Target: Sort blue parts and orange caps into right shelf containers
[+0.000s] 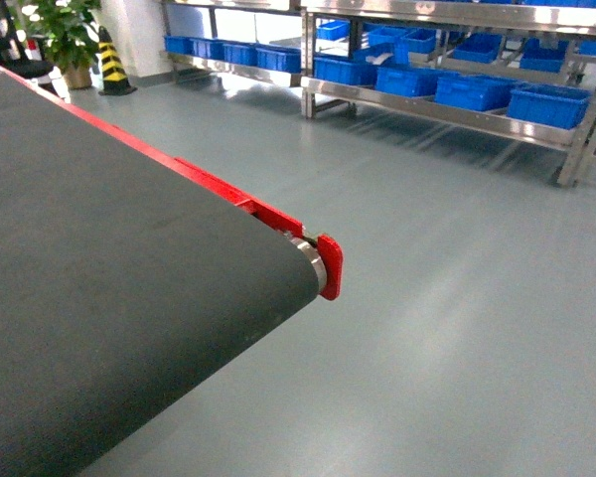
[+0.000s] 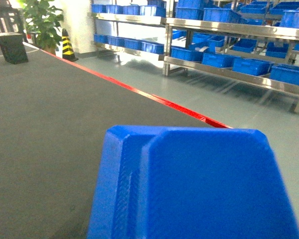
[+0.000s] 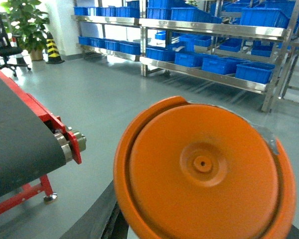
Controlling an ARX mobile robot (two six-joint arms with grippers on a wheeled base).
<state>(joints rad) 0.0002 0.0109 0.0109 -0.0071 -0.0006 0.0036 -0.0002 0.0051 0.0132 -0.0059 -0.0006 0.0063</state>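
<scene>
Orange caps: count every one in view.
1. The orange cap fills the right wrist view, close to the camera. Others may be hidden outside the frames.

The head camera looks down and forward across the dark conveyor belt (image 1: 109, 298) toward the steel shelving (image 1: 447, 109) far off. The left wrist camera sits low over the belt, a blue part (image 2: 194, 184) filling its foreground. The right wrist camera, apparently off the belt's end, is crowded by an orange cap (image 3: 204, 169). All three share the shelving.
</scene>
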